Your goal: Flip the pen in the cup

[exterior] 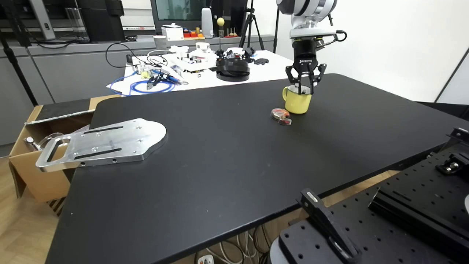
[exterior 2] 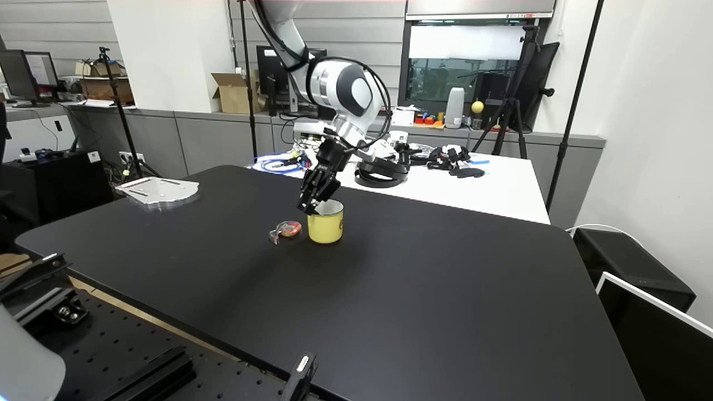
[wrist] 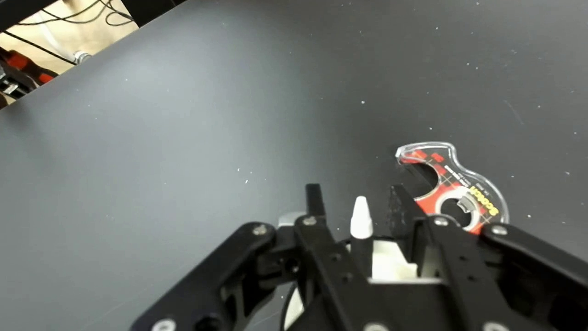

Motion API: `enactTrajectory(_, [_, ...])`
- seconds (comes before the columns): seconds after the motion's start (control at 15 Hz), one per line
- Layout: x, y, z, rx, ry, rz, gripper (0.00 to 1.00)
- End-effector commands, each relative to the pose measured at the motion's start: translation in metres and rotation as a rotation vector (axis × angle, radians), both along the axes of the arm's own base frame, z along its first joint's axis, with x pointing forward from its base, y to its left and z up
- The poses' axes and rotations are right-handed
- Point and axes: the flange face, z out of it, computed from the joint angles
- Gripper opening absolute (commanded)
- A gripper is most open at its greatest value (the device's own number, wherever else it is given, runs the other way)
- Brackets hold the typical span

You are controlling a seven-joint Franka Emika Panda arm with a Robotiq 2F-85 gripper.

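The yellow cup (exterior: pixel 297 103) stands upright on the black table in both exterior views (exterior 2: pixel 325 228). In the wrist view its pale inside (wrist: pixel 390 257) shows behind my fingers. The pen (wrist: pixel 361 218), with a white tapered tip and a dark body, stands in the cup with the white tip up. My gripper (exterior: pixel 306 90) points down at the cup's rim; it also shows in an exterior view (exterior 2: pixel 314 203). In the wrist view my gripper (wrist: pixel 356 191) is open, with the pen between its fingers and a visible gap on each side. The pen's lower part is hidden.
A red Scotch tape dispenser (exterior: pixel 281 116) lies close beside the cup; it also shows in the wrist view (wrist: pixel 473 193). A silver metal plate (exterior: pixel 113 141) lies at the table's edge. A white table (exterior: pixel 205 75) with cables and clutter stands behind.
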Motion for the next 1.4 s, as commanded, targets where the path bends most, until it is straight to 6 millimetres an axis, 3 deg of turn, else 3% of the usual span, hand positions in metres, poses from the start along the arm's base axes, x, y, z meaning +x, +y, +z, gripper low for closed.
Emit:
enactTrajectory(0.0, [-0.001, 0.004, 0.004, 0.009, -0.013, -0.005, 0.11])
enactTrajectory(0.13, [0.000, 0.005, 0.007, 0.009, -0.016, -0.002, 0.01])
enactTrajectory(0.53, [0.005, 0.014, 0.031, 0.035, -0.014, 0.012, 0.03])
enactTrajectory(0.93, [0.003, 0.035, 0.092, 0.087, -0.019, 0.066, 0.03])
enactTrajectory(1.2, [0.001, 0.073, 0.134, 0.069, -0.094, 0.191, 0.03])
enactTrajectory(1.33, [-0.003, 0.105, 0.143, 0.022, -0.163, 0.298, 0.03])
